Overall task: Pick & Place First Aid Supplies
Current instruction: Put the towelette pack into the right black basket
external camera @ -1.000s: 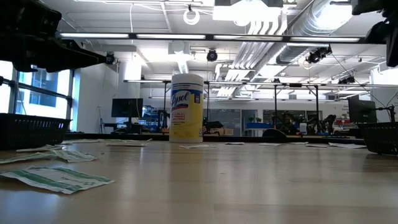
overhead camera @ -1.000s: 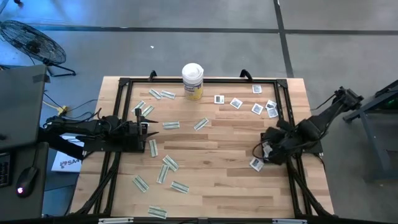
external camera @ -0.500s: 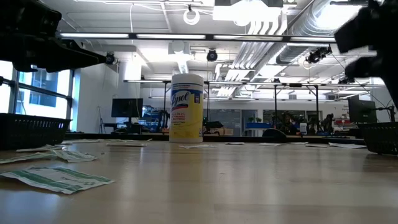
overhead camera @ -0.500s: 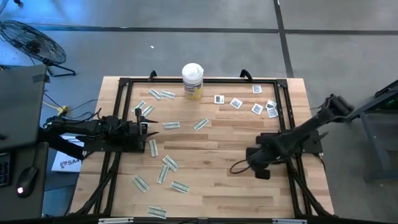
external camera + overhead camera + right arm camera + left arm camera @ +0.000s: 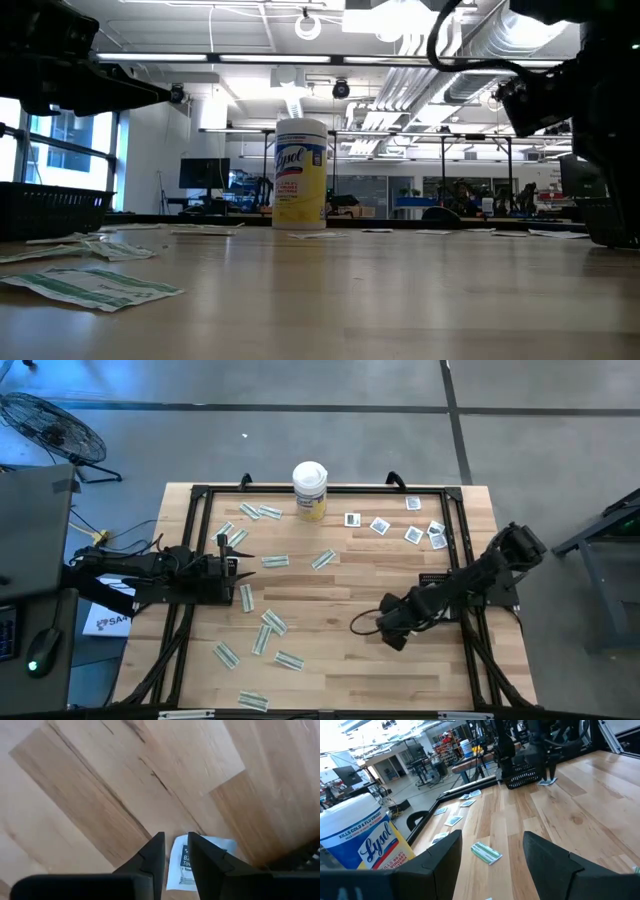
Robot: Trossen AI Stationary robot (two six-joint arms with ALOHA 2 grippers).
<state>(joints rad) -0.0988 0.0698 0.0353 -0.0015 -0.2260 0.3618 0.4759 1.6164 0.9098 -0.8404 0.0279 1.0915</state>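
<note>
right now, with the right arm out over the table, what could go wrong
The right gripper seems to pinch the white square packet with its fingers by one edge only, so the packet could slip and drop mid-carry. The cable loop beside that gripper bulges toward the green-white strips; reaching further that way might sweep them. The left gripper waits open at the table's left side.

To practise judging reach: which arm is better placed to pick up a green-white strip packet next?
Left. The left gripper is open and empty, right beside a green-white strip packet. The right gripper, near the table's middle, is farther off and part open over a white square packet.
</note>
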